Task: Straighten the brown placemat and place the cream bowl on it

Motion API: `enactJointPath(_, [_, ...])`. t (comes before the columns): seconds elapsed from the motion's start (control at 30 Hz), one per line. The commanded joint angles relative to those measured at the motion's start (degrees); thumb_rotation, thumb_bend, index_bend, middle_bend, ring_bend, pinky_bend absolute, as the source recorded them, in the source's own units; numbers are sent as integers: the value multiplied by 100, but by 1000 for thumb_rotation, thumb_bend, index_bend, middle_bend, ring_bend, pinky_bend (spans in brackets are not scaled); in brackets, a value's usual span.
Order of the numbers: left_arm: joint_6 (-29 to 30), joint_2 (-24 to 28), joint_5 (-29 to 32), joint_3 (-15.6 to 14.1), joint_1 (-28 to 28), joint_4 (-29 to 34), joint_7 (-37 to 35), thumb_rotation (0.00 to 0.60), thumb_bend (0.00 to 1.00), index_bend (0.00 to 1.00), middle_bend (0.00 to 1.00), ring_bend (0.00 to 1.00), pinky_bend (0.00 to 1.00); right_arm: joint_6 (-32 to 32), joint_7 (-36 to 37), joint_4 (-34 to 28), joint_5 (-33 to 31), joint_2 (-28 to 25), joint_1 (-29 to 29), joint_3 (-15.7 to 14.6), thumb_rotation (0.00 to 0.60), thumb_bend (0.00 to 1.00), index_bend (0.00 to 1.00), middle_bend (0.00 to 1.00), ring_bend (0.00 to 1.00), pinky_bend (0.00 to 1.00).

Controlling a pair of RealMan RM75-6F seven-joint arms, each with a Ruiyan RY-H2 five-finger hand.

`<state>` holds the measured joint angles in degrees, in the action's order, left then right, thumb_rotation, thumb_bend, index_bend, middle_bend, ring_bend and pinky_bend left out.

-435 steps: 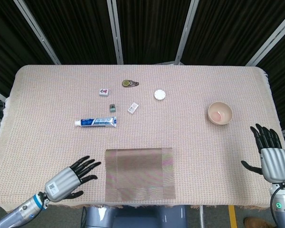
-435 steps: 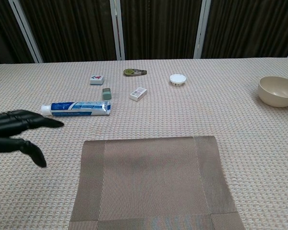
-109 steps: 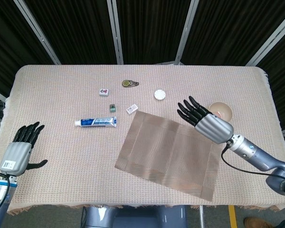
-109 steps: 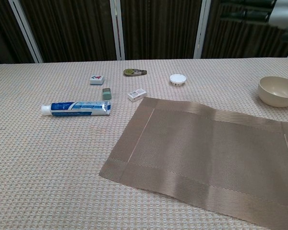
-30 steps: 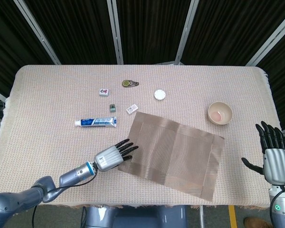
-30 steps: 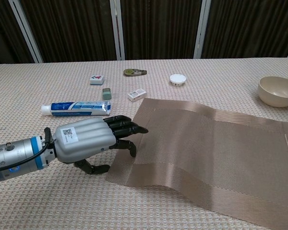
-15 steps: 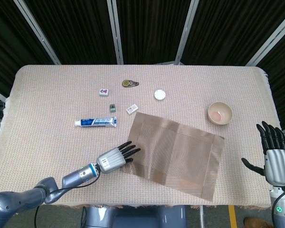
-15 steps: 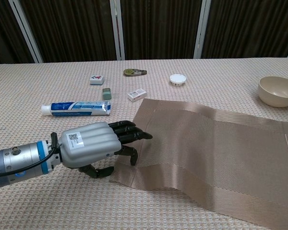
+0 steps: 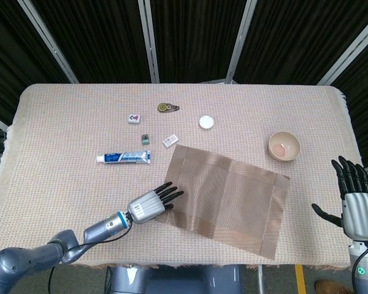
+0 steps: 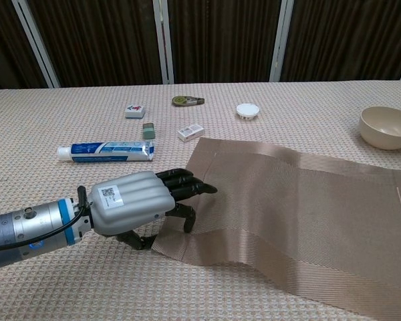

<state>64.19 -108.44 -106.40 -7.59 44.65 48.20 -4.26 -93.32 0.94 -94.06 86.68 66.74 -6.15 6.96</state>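
Note:
The brown placemat (image 9: 233,202) lies skewed on the table, its left end turned away from me and its surface rippled near the front edge (image 10: 307,214). My left hand (image 9: 148,206) is at the mat's near-left corner, fingers laid on top and thumb curled at the edge, gripping that corner (image 10: 137,200), which is slightly raised. The cream bowl (image 9: 284,146) stands upright on the cloth beyond the mat's right end (image 10: 386,127), not touching it. My right hand (image 9: 356,205) hovers by the table's right edge with fingers spread, holding nothing.
A toothpaste tube (image 9: 124,157) lies left of the mat. Behind it are a small white box (image 9: 170,140) close to the mat's far corner, a green eraser (image 9: 145,138), a mahjong tile (image 9: 134,117), a tape dispenser (image 9: 167,108) and a white cap (image 9: 206,122).
My left hand has slid a little right and toward me, taking the mat's near-left corner along and rippling the mat. The right hand and bowl have stayed put.

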Motion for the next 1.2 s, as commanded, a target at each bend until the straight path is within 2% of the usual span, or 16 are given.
enactJointPath(0.03, [39,-38,37,29,8,-3,-29,600,438,588,0,0,0,-7,7,-7,20,-7,9,3,600,0,0,0,0,0])
enactJointPath(0.53, [230,-81,163,151,6,86,-52,600,444,669,0,0,0,-50,31,-49,122,-34,46,7,600,0,0,0,0,0])
enactJointPath(0.7, [310,100,285,199,-65,449,-49,600,509,688,0,0,0,-66,33,-73,156,-52,64,9,600,0,0,0,0,0])
enactJointPath(0.87, [202,560,592,214,-277,1483,397,600,513,697,0,0,0,-66,24,-91,184,-57,77,12,600,0,0,0,0,0])
enactJointPath(1.07, [-253,1274,1140,117,-544,3037,1441,600,512,702,0,0,0,-93,-16,-127,248,-54,95,5,600,0,0,0,0,0])
enactJointPath(1.2, [-493,1681,1459,45,-654,3781,2161,600,513,702,0,0,0,-111,-44,-150,292,-51,105,-1,600,0,0,0,0,0])
